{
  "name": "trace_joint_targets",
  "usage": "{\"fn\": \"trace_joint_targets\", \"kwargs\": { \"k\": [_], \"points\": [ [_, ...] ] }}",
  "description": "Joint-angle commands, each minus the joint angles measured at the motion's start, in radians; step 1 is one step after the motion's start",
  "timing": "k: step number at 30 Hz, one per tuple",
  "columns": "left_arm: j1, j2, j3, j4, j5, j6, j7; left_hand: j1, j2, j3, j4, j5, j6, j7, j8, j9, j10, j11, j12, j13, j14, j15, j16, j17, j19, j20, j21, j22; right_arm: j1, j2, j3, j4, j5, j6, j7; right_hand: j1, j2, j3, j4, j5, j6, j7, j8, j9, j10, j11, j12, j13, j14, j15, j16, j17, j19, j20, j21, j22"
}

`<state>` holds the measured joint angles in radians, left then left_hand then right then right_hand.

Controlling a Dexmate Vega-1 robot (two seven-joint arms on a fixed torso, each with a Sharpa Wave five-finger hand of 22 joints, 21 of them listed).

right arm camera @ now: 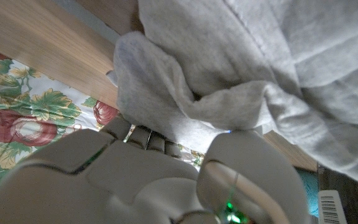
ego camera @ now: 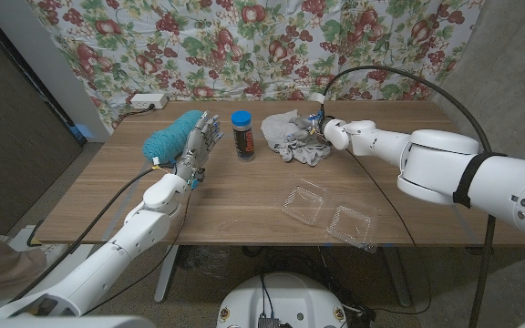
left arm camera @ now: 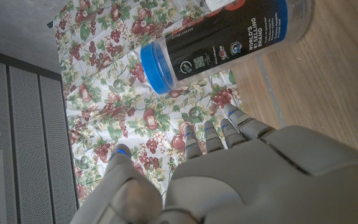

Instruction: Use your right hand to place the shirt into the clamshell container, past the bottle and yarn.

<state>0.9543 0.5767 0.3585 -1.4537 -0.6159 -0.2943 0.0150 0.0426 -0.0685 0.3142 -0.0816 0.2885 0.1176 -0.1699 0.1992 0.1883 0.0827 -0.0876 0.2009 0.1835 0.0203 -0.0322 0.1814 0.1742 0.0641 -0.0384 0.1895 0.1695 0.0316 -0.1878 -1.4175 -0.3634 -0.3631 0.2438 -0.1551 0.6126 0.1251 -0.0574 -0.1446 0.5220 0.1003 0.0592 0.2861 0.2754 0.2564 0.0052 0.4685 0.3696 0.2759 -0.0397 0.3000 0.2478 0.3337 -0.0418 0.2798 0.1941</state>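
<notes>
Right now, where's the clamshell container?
In the head view, the clamshell container lies open near the table's front edge on the robot's right, nearer than the shirt and bottle.

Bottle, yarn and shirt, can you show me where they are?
bottle [ego camera: 241, 137], head view, on its dark label below the blue cap.
yarn [ego camera: 169, 138], head view, middle of the blue bundle.
shirt [ego camera: 290, 137], head view, middle of the grey heap.

The right hand [right arm camera: 166, 174] grips the grey shirt [right arm camera: 241, 68] — a bunched fold of cloth sits pinched between thumb and fingers [right arm camera: 138, 138]. Beyond the fingertips the cloth spreads in loose creases over the wooden table [right arm camera: 48, 37]; floral fabric [right arm camera: 17, 118] hangs behind it.
</notes>
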Motion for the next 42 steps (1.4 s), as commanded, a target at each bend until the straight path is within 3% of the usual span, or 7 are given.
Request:
{"fn": "trace_joint_targets", "kwargs": {
  "k": [1, 10, 16, 19, 30, 38, 42],
  "points": [
    [0.008, 0.003, 0.000, -0.011, 0.000, 0.005, 0.006, 0.002, 0.009, 0.001, -0.002, -0.003, 0.003, -0.002, -0.002, 0.001, 0.009, 0.003, 0.000, 0.003, -0.002, -0.059, 0.005, 0.004, 0.011, -0.037, 0.005, 0.006, -0.007, -0.010, 0.011, -0.002, 0.001, 0.029, -0.030, 0.020, -0.001, 0.008, -0.002, 0.007, 0.007, 0.006, 0.009, 0.013, 0.012, -0.014, 0.026, 0.020, 0.026, -0.086, 0.011, 0.009, 0.030, -0.049, 0.014, 0.006],
    [0.011, 0.001, 0.000, -0.011, -0.002, 0.003, 0.005, 0.002, 0.009, 0.001, -0.003, -0.003, 0.003, 0.000, -0.002, 0.001, 0.008, 0.004, 0.000, 0.003, -0.001, -0.058, 0.005, 0.004, 0.011, -0.037, 0.005, 0.006, -0.014, -0.016, 0.017, -0.003, -0.007, 0.046, -0.071, 0.054, 0.007, 0.019, -0.007, 0.007, 0.062, -0.010, 0.048, 0.048, 0.038, -0.024, 0.079, 0.066, 0.072, -0.105, 0.030, 0.029, 0.061, -0.060, 0.026, 0.011],
    [0.011, 0.003, -0.002, -0.009, -0.001, 0.000, 0.004, 0.002, 0.009, 0.000, -0.003, -0.003, 0.004, 0.000, -0.002, 0.001, 0.008, 0.002, -0.001, 0.003, -0.001, -0.057, 0.005, 0.004, 0.011, -0.037, 0.005, 0.006, -0.018, -0.017, 0.022, -0.004, -0.012, 0.053, -0.086, 0.114, 0.015, 0.038, -0.018, 0.002, 0.079, -0.018, 0.075, 0.084, 0.061, -0.041, 0.135, 0.116, 0.122, -0.122, 0.064, 0.061, 0.110, -0.070, 0.048, 0.019],
    [0.012, 0.004, -0.003, -0.009, -0.002, -0.001, 0.004, 0.002, 0.010, 0.000, -0.003, -0.003, 0.005, 0.000, -0.002, 0.001, 0.007, 0.002, -0.001, 0.003, -0.001, -0.058, 0.005, 0.004, 0.011, -0.037, 0.005, 0.006, -0.019, -0.017, 0.027, -0.004, -0.010, 0.054, -0.091, 0.143, 0.015, 0.045, -0.017, -0.004, 0.087, -0.024, 0.090, 0.106, 0.057, -0.048, 0.163, 0.147, 0.149, -0.134, 0.088, 0.086, 0.150, -0.084, 0.071, 0.029],
    [0.012, 0.003, -0.005, -0.003, -0.006, -0.005, -0.003, 0.001, 0.010, -0.001, -0.004, -0.004, 0.004, 0.000, -0.002, 0.001, 0.008, 0.004, 0.000, 0.003, -0.001, -0.057, 0.005, 0.004, 0.011, -0.037, 0.005, 0.006, -0.022, -0.018, 0.036, -0.004, -0.008, 0.061, -0.110, 0.195, 0.007, 0.049, -0.011, -0.024, 0.109, -0.025, 0.129, 0.160, 0.072, -0.055, 0.245, 0.229, 0.209, -0.159, 0.158, 0.161, 0.206, -0.102, 0.116, 0.053],
    [0.007, 0.002, -0.004, 0.002, -0.007, -0.004, -0.007, 0.001, 0.010, -0.001, -0.004, -0.004, 0.003, -0.001, -0.002, 0.002, 0.009, 0.004, 0.000, 0.003, -0.001, -0.058, 0.005, 0.004, 0.010, -0.036, 0.004, 0.006, -0.026, -0.021, 0.041, -0.004, -0.007, 0.067, -0.128, 0.239, -0.003, 0.047, -0.006, -0.044, 0.206, -0.045, 0.197, 0.214, 0.130, -0.077, 0.340, 0.309, 0.275, -0.178, 0.242, 0.245, 0.271, -0.112, 0.165, 0.065],
    [0.002, 0.000, -0.003, 0.007, -0.007, -0.006, -0.010, 0.000, 0.010, -0.002, -0.004, -0.005, 0.003, 0.000, -0.002, 0.002, 0.009, 0.004, 0.000, 0.003, -0.001, -0.058, 0.005, 0.004, 0.011, -0.037, 0.005, 0.006, -0.025, -0.021, 0.042, -0.004, -0.004, 0.063, -0.127, 0.250, -0.001, 0.048, -0.004, -0.047, 0.223, -0.055, 0.211, 0.226, 0.146, -0.083, 0.361, 0.326, 0.297, -0.180, 0.263, 0.264, 0.281, -0.114, 0.175, 0.066]
  ]
}}
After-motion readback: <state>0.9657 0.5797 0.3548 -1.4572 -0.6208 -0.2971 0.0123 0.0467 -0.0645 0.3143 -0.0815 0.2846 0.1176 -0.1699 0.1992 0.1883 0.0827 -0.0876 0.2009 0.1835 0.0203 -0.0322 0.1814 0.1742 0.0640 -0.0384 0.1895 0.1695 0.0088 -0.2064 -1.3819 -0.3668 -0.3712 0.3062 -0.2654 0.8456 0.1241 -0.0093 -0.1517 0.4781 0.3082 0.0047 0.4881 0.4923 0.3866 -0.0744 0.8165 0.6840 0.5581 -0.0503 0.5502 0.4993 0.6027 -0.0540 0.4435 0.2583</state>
